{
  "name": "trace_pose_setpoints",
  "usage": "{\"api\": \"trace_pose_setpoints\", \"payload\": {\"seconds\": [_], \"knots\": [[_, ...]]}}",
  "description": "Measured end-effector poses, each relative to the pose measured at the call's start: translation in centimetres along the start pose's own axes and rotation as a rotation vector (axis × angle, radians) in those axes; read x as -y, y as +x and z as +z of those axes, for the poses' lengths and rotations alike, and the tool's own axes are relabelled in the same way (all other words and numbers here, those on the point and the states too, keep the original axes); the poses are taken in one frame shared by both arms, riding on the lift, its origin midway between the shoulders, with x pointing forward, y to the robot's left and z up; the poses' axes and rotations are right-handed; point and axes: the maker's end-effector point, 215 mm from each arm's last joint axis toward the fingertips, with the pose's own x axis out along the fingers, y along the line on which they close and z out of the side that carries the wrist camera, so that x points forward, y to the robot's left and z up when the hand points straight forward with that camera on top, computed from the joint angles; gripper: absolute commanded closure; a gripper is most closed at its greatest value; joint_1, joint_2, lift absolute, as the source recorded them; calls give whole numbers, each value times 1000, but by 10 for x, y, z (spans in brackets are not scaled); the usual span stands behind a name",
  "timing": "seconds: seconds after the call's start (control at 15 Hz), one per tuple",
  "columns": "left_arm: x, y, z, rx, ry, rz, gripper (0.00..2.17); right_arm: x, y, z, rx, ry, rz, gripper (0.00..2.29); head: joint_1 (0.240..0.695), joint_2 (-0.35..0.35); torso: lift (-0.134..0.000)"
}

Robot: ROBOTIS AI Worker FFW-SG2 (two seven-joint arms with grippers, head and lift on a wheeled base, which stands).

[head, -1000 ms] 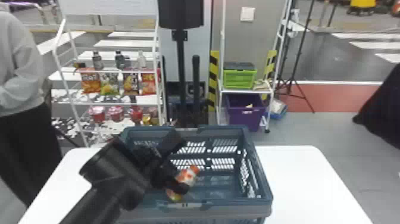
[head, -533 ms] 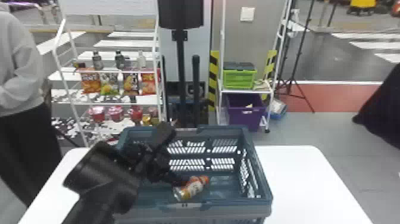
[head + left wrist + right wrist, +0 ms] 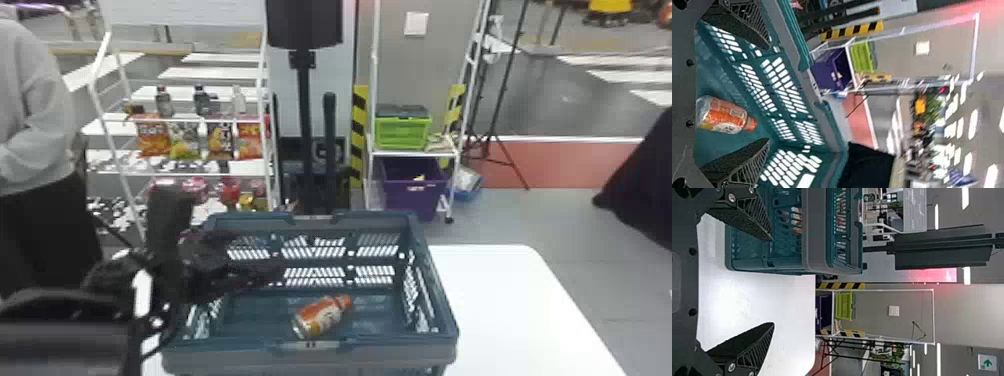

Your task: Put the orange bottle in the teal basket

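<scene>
Currently | 1 orange bottle lying in teal basket | left hand open | right hand open

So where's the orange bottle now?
In the head view, the orange bottle lies on its side inside the teal basket, near the middle of the robot-side wall.

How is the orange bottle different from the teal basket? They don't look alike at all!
The orange bottle is small, while the teal basket is much bigger. The bottle lies on its side, but the basket stands upright on the white table. The bottle's sides are solid; the basket's have lots of holes.
</scene>
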Motion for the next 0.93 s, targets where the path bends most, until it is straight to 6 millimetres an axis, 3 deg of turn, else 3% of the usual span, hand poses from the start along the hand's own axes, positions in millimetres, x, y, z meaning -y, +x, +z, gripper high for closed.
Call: {"api": "trace_pose_setpoints", "payload": {"seconds": [0.27,0.47,0.73,0.93], "knots": [[-8,-77,-50,15,-142,133,73,-3,0,16,27,-5,30,127,499,0,0],[3,-127,-81,8,-135,208,73,-13,1,26,47,-9,72,127,499,0,0],[39,-183,-55,231,32,243,80,-19,4,33,63,-11,117,127,499,0,0],[62,-217,-55,383,45,314,80,-19,5,36,70,-16,142,127,499,0,0]]}}
